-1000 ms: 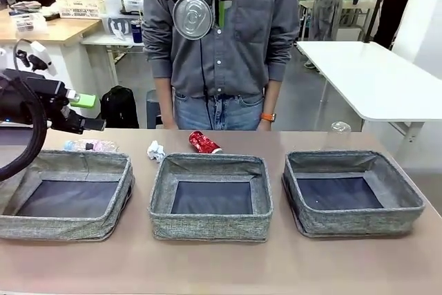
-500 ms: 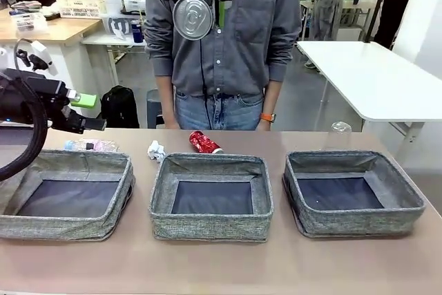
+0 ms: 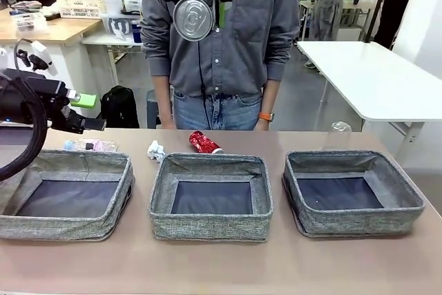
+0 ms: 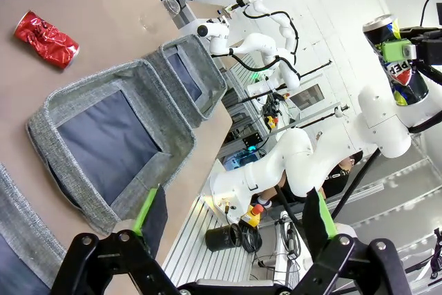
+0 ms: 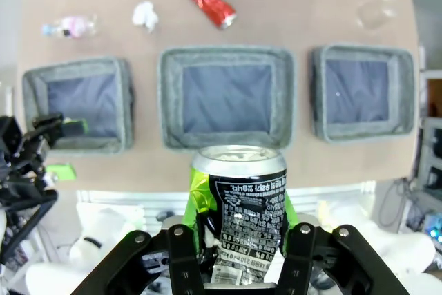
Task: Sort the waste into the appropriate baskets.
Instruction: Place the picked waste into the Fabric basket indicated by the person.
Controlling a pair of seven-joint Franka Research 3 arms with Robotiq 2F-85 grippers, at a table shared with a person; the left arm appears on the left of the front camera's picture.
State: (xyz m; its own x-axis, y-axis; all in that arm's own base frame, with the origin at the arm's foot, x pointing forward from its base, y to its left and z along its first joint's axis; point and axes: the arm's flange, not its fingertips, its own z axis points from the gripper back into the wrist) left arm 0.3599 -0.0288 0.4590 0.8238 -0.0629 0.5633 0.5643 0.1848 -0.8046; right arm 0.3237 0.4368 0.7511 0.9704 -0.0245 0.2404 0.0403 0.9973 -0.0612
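The dark can (image 5: 238, 195) is clenched in the right tool (image 5: 238, 222), with a green pad pressed on each side of it. It is on its side, silver top toward the front camera, and it is held high above the surface (image 3: 221, 267), over the near edge. In the left wrist view the same can (image 4: 390, 36) shows far off in the right tool (image 4: 409, 52), lifted well above the baskets.

The other waste lies on the far side of the surface, behind the baskets. The red can (image 3: 204, 142) lies just behind the far rim of the middle basket (image 3: 207, 226). The paper (image 3: 156, 150) is near the far left corner of that basket. The bottle (image 3: 90, 146) lies on its side just behind the left basket (image 3: 62, 227). The cup (image 3: 339, 129) stands behind the right basket (image 3: 359, 222). All three baskets sit in one row, and I see nothing inside them.

The left tool (image 3: 88, 112) hangs above the near left part of the surface, by the near rim of the left basket. It is released: in its own wrist view the two fingers of the left tool (image 4: 231, 208) stand wide apart and grasp nothing.

A person (image 3: 248, 46) stands at the far edge, behind the red can.
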